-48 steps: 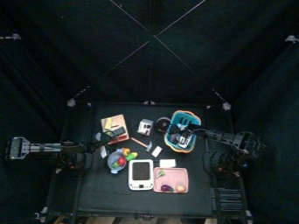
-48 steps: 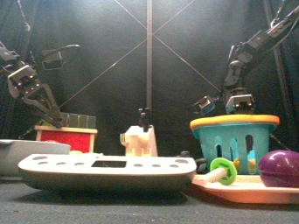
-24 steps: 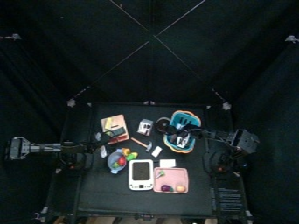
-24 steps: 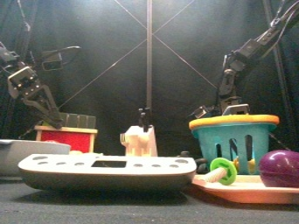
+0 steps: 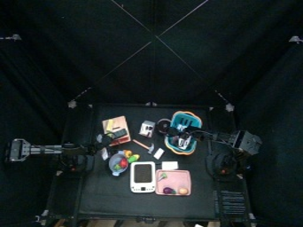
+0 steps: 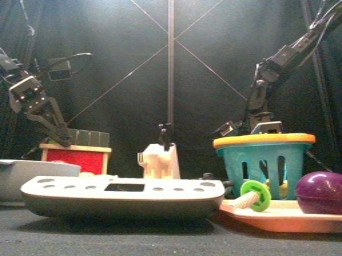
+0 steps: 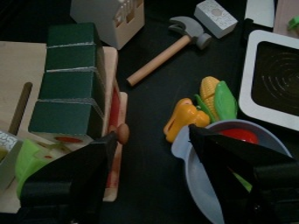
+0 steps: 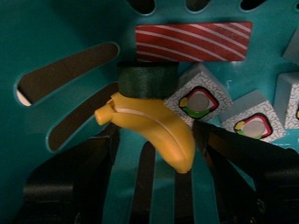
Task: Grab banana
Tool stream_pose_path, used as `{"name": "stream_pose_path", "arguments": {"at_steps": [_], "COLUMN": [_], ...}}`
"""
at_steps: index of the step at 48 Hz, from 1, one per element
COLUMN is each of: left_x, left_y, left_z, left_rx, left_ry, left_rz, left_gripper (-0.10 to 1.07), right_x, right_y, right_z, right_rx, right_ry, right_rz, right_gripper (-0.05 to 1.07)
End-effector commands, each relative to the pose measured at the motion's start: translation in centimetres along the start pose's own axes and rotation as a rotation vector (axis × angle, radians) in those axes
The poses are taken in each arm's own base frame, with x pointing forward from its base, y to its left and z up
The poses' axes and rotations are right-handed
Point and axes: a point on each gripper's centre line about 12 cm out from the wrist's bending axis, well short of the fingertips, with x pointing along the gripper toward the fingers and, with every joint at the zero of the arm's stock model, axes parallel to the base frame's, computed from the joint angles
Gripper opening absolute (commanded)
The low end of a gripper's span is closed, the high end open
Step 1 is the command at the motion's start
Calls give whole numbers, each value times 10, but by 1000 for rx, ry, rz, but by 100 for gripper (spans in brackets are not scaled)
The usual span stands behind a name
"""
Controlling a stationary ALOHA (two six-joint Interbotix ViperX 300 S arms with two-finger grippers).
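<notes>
The banana (image 8: 149, 124) is small, yellow and curved, with a yellow stalk end. It lies on the floor of the teal basket (image 5: 187, 119) beside a red striped piece and small patterned tiles. My right gripper (image 8: 158, 150) is open inside the basket, with one jaw on each side of the banana's lower end. In the front view the right gripper (image 6: 253, 126) dips behind the basket's orange rim (image 6: 267, 140), and the banana is hidden there. My left gripper (image 7: 158, 166) is open and empty over a grey bowl (image 7: 222, 162) at the table's left.
A white device (image 5: 142, 176) and a pink tray with a purple ball (image 5: 175, 183) lie at the front. A wooden box (image 5: 115, 129) stands at the left. The left wrist view shows a toy hammer (image 7: 176, 48) and a yellow-green corn toy (image 7: 198, 107).
My right gripper has moved left and down into the basket, over the banana. The basket has shifted slightly to the left. The left arm has not moved.
</notes>
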Motion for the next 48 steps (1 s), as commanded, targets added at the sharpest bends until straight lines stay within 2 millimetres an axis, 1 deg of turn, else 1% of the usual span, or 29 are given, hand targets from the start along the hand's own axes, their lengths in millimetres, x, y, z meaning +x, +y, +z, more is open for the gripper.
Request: {"name": "stream_pose_path", "arguments": {"at_steps": [1,14,19,27,30,40,48], "left_x": [0,0,0,0,0,-1,-4], "left_y": [0,0,-1,0,0,0,0], "left_z": [5,5,5,5,5,6,7], "left_rx": [0,-1,-1,-1,-1,-2,-4], "left_ry": [-13,-12,-13,-12,-12,-18,-32], "left_rz": [-2,-2,-4,-2,-2,-3,-2], "left_gripper": [99,99,99,99,99,99,99], "right_x": [17,23,21,10,3,-22,-34], "right_y": [-3,-2,-3,-2,-3,-2,-1], "right_z": [-5,-11,-12,-8,-5,2,2], "right_rx": [5,14,14,29,31,48,54], "right_ry": [38,55,50,14,-15,-100,-139], "right_rz": [-2,4,0,-2,-6,-25,-26], "right_gripper": [98,97,93,83,80,80,78]}}
